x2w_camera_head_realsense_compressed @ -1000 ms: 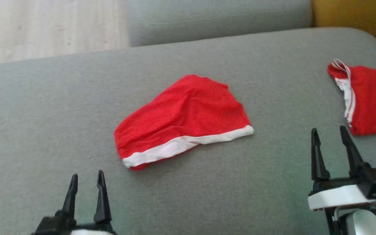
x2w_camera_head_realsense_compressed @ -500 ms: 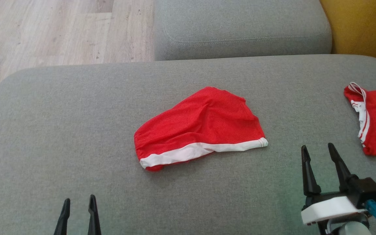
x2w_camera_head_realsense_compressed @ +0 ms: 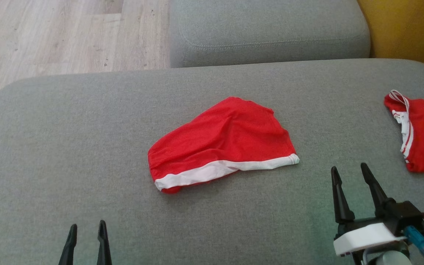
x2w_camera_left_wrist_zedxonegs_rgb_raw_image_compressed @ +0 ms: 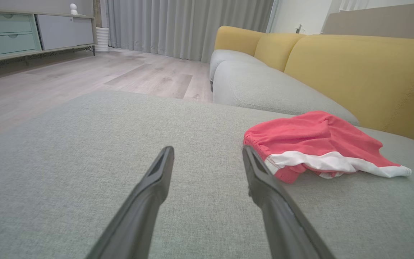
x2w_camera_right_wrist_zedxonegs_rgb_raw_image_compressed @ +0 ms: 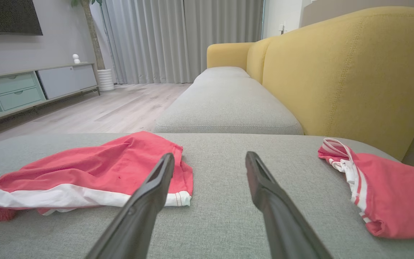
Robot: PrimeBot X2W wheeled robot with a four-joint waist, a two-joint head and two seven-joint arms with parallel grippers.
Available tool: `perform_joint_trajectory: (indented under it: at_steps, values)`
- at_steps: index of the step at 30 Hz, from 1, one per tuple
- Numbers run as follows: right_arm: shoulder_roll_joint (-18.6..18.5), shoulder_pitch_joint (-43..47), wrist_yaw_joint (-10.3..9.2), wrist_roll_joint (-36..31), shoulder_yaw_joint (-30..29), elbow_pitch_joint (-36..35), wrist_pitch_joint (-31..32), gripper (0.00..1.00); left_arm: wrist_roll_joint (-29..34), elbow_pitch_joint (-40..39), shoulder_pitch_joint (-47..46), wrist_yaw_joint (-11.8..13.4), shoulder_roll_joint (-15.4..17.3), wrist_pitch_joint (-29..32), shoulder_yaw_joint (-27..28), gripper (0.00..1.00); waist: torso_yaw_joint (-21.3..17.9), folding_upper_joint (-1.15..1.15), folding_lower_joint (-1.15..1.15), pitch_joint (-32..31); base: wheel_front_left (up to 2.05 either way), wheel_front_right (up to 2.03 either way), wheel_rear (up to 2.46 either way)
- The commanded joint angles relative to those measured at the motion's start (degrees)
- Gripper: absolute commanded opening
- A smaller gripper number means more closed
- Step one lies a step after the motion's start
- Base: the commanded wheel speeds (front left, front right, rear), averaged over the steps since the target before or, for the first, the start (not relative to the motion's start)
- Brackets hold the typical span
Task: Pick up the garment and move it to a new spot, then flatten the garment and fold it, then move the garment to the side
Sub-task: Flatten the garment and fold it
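1. Grey cushion (x2w_camera_head_realsense_compressed: 68, 129) spans the head view. Another seat (x2w_camera_head_realsense_compressed: 267, 29) lies beyond it, a yellow backrest (x2w_camera_head_realsense_compressed: 403, 29) at far right and wood floor (x2w_camera_head_realsense_compressed: 50, 33) at far left.
2. Garment (x2w_camera_head_realsense_compressed: 223, 141), red with a white band, lies rumpled near the cushion's middle, band edge toward the robot, apart from both tools.
3. Second red piece (x2w_camera_head_realsense_compressed: 423, 136), white-striped, lies at the cushion's right edge, well apart from the garment.
4. Right tool (x2w_camera_head_realsense_compressed: 348, 167) hangs over bare cushion, between the two red items on the near side; fingers spread wide, empty.
5. Left tool (x2w_camera_head_realsense_compressed: 87, 225) sits at lower left over bare cushion, well short of the garment; fingers spread wide, empty.
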Motion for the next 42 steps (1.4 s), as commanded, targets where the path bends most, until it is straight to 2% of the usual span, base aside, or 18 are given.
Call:
perform_joint_trajectory:
  at_steps: [1, 5, 9, 14, 22, 33, 42]
  values:
    - [-0.32, -1.06, 0.42, 0.56, 1.57, -1.52, -0.37, 1.00, 0.17, -1.59, -2.61, -0.38, -0.35, -0.70, 1.75, 1.00, -0.02, 0.00, 0.00, 0.07, 0.00, 0.00, 0.00]
    - [-0.32, -3.11, 0.42, 2.66, 2.57, -1.64, -0.37, 1.00, -0.94, -2.81, -4.66, -0.58, -0.36, -0.70, 0.22, 1.00, -0.22, 0.00, 0.00, 0.84, 0.00, 0.00, 0.00]
    - [-0.32, -7.52, 0.42, 2.48, 4.12, 0.67, -0.37, 1.00, 0.39, 0.27, -8.97, -0.84, -0.37, -0.70, -2.10, 1.00, -0.17, 0.00, 0.00, 3.55, 0.00, 0.00, 0.00]
    - [-0.32, -14.18, 0.42, 1.07, 6.81, 7.58, -0.37, 1.00, 1.15, 8.66, -16.67, -1.10, -0.37, -0.70, -5.58, 1.00, 0.12, 0.00, 0.00, 7.59, 0.00, 0.00, 0.00]
    - [-0.32, -22.70, 0.42, -0.02, 9.05, 20.34, 0.28, 1.00, -1.44, 17.12, -25.00, -1.18, 0.24, -0.70, -11.50, 1.00, 0.82, 0.00, 0.00, 13.12, 0.00, 0.00, 0.00]
    - [-0.32, -26.31, 0.42, 0.60, 10.42, 28.31, 0.08, 1.00, -4.82, 20.13, -27.77, -1.19, 1.60, -0.70, -15.40, 1.00, 1.26, 0.00, 0.00, 15.20, 0.00, 0.00, 0.00]
    - [-0.32, -27.01, 0.42, 2.59, 13.60, 30.73, 0.70, 1.00, -6.27, 19.96, -26.83, -1.19, 2.06, -0.70, -16.42, 1.00, 0.58, 0.00, 0.00, 15.39, 0.00, 0.00, 0.00]
